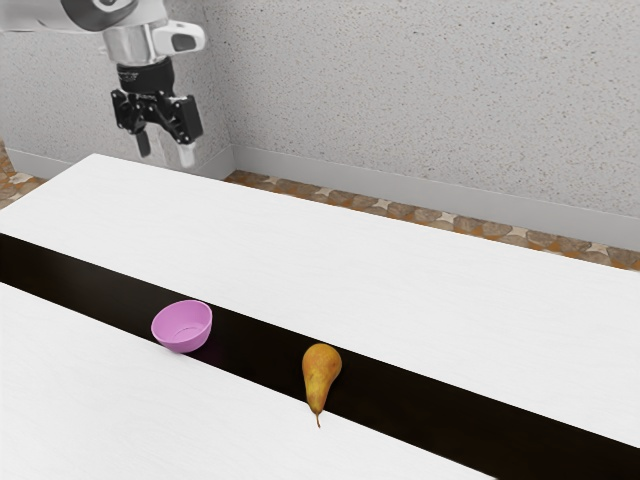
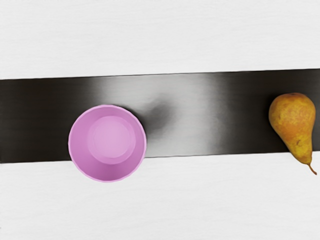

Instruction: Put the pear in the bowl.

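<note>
- Claw (image 1: 166,152): raised, spread wide.
- Pink bowl (image 1: 183,328): upright on the counter (image 1: 300,245).
- Pear (image 1: 320,370): lying across the black stripe (image 1: 430,400), outside the bowl.

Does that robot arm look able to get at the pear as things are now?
Probably yes: the gripper hangs open and empty, nothing covers the pear, and the bowl stands well apart from it.

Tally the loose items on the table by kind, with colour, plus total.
Bowl, pink: 1
Pear, yellow-brown: 1
Total: 2
</note>
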Controlling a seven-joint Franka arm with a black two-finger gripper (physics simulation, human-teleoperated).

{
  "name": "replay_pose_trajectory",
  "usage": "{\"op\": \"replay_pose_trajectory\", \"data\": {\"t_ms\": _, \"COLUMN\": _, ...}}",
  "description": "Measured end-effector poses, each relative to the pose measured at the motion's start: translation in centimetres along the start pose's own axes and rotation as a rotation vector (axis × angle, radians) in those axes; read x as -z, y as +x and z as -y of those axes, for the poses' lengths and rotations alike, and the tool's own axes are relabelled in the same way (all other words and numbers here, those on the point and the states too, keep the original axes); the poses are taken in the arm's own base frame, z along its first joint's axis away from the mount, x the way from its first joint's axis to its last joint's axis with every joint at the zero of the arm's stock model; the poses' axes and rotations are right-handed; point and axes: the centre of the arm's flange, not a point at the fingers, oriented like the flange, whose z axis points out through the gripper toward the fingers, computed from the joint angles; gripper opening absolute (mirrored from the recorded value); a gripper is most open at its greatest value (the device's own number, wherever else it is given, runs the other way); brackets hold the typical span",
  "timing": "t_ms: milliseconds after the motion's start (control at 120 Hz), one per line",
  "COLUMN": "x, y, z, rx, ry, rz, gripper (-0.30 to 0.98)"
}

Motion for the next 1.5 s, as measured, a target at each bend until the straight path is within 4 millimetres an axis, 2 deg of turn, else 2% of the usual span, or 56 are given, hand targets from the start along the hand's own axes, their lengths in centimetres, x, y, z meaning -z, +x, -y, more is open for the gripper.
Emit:
{"op": "replay_pose_trajectory", "data": {"t_ms": 117, "x": -0.5, "y": 0.2, "z": 0.5, "rx": 0.016, "ry": 0.003, "rz": -0.001, "gripper": 0.67}}
{"op": "replay_pose_trajectory", "data": {"t_ms": 150, "x": -1.5, "y": 0.6, "z": 0.4, "rx": 0.017, "ry": 0.003, "rz": 0.013, "gripper": 0.67}}
{"op": "replay_pose_trajectory", "data": {"t_ms": 192, "x": -3.7, "y": 1.1, "z": -0.1, "rx": 0.011, "ry": 0.003, "rz": 0.046, "gripper": 0.67}}
{"op": "replay_pose_trajectory", "data": {"t_ms": 275, "x": -7.9, "y": 1.7, "z": -3.1, "rx": -0.010, "ry": 0.007, "rz": 0.110, "gripper": 0.67}}
{"op": "replay_pose_trajectory", "data": {"t_ms": 367, "x": -11.0, "y": 2.3, "z": -8.0, "rx": -0.017, "ry": 0.022, "rz": 0.148, "gripper": 0.67}}
{"op": "replay_pose_trajectory", "data": {"t_ms": 425, "x": -13.4, "y": 2.5, "z": -9.9, "rx": 0.013, "ry": 0.019, "rz": 0.162, "gripper": 0.67}}
{"op": "replay_pose_trajectory", "data": {"t_ms": 550, "x": -16.3, "y": 3.9, "z": -11.9, "rx": 0.097, "ry": 0.011, "rz": 0.140, "gripper": 0.67}}
{"op": "replay_pose_trajectory", "data": {"t_ms": 767, "x": -19.9, "y": 4.5, "z": -15.6, "rx": 0.118, "ry": 0.070, "rz": 0.064, "gripper": 0.66}}
{"op": "replay_pose_trajectory", "data": {"t_ms": 900, "x": -23.8, "y": 5.2, "z": -16.1, "rx": 0.131, "ry": 0.092, "rz": 0.048, "gripper": 0.66}}
{"op": "replay_pose_trajectory", "data": {"t_ms": 1008, "x": -26.3, "y": 6.1, "z": -18.3, "rx": 0.117, "ry": 0.094, "rz": 0.018, "gripper": 0.66}}
{"op": "replay_pose_trajectory", "data": {"t_ms": 1183, "x": -28.4, "y": 6.8, "z": -19.7, "rx": 0.156, "ry": 0.053, "rz": -0.014, "gripper": 0.66}}
{"op": "replay_pose_trajectory", "data": {"t_ms": 1342, "x": -29.9, "y": 5.6, "z": -20.4, "rx": 0.205, "ry": 0.041, "rz": -0.005, "gripper": 0.66}}
{"op": "replay_pose_trajectory", "data": {"t_ms": 1500, "x": -31.8, "y": 5.3, "z": -21.5, "rx": 0.257, "ry": 0.042, "rz": -0.003, "gripper": 0.66}}
